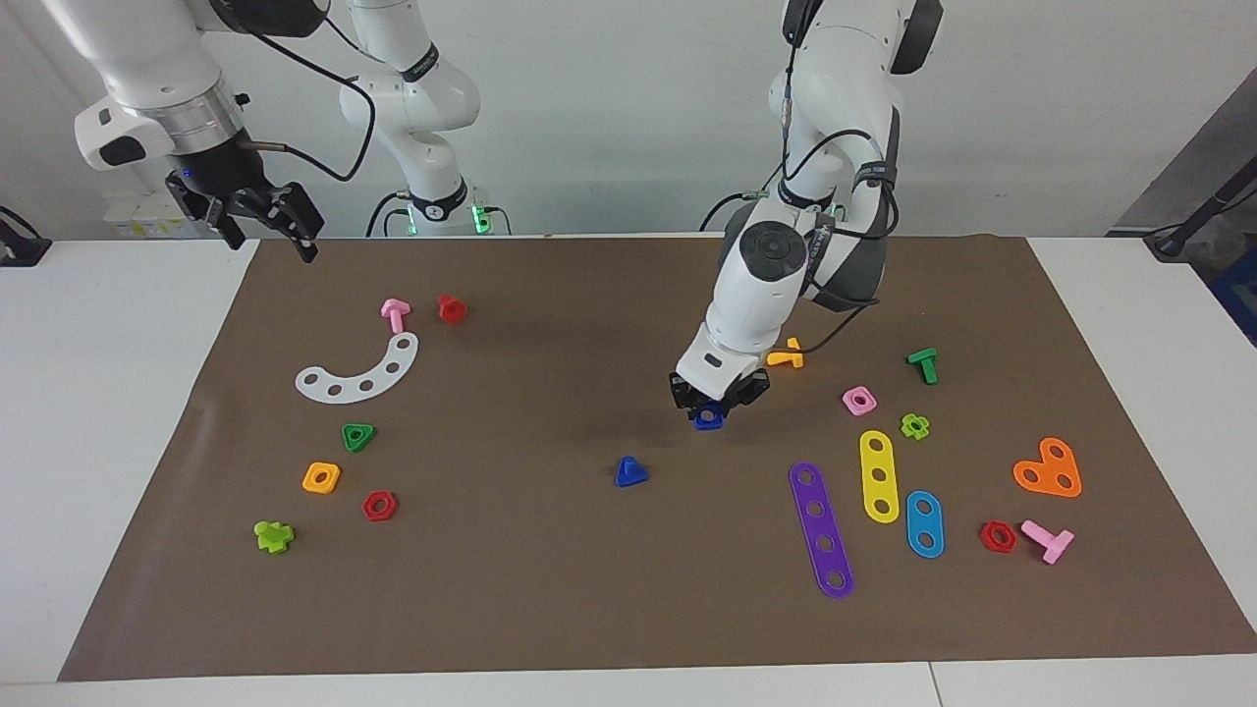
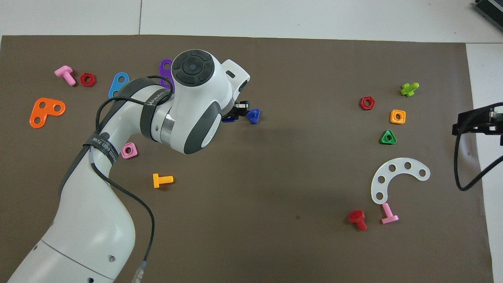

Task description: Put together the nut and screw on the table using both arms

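Observation:
The dark-blue square nut [image 1: 707, 418] sits between the fingertips of my left gripper [image 1: 715, 401], low over the middle of the brown mat [image 1: 550, 589]. The gripper looks shut on it, and the nut is clear of the mat. In the overhead view the left arm hides most of the nut [image 2: 228, 119] and gripper [image 2: 235, 112]. The dark-blue triangular-headed screw [image 1: 630, 472] lies on the mat close by, farther from the robots, and also shows in the overhead view [image 2: 253, 116]. My right gripper [image 1: 267, 224] waits open and empty, raised over the mat's edge at the right arm's end [image 2: 477, 125].
Toward the left arm's end lie an orange bolt [image 1: 787, 355], pink square nut [image 1: 859, 400], green bolt [image 1: 923, 364], yellow [image 1: 879, 475], purple [image 1: 821, 528] and blue [image 1: 924, 522] strips. Toward the right arm's end lie a white arc [image 1: 361, 371], green triangular nut [image 1: 358, 436] and orange nut [image 1: 321, 477].

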`<state>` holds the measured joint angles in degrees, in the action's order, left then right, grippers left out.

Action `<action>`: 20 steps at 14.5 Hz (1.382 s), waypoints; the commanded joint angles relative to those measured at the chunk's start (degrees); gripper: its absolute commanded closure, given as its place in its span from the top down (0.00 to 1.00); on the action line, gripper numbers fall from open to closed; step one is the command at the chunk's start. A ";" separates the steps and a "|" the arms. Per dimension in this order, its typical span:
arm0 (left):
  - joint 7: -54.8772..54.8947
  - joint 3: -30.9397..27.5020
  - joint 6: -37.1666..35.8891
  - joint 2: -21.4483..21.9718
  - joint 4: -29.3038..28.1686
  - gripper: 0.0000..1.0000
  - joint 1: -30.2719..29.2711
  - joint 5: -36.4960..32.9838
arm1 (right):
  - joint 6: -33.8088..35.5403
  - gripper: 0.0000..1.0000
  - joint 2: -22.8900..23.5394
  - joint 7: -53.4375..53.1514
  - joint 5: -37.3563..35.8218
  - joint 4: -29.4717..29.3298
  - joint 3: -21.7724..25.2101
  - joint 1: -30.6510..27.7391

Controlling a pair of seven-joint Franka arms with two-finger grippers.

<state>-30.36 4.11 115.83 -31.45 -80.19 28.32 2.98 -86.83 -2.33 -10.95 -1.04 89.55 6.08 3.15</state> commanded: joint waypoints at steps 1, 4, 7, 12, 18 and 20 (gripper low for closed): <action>-1.01 -1.30 -2.37 -4.58 7.41 0.00 1.21 0.01 | 0.08 1.00 -1.45 1.02 1.30 1.60 0.43 0.10; -1.01 -1.83 -2.28 -6.95 10.92 0.00 2.61 -0.08 | 0.08 1.00 -1.45 1.02 1.30 1.60 0.43 0.19; -1.01 -1.83 -1.58 -8.62 11.98 0.00 4.63 -2.00 | 0.08 1.00 -1.45 1.11 1.39 1.60 0.43 0.10; -1.01 -2.09 -1.84 -13.11 15.77 0.00 6.57 -2.89 | -0.80 1.00 -1.45 1.11 3.50 1.86 0.34 0.18; -1.01 -2.00 -1.58 -13.11 15.59 0.00 7.36 -2.89 | -0.18 1.00 -1.45 1.11 3.41 1.69 0.16 0.10; -1.01 -2.00 -1.49 -13.11 15.59 0.00 7.36 -2.89 | -0.18 1.00 -1.45 1.11 3.50 1.69 0.16 0.10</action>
<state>-30.60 3.13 115.48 -43.21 -67.03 34.59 1.27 -86.84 -2.46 -10.95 1.11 89.84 6.07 3.34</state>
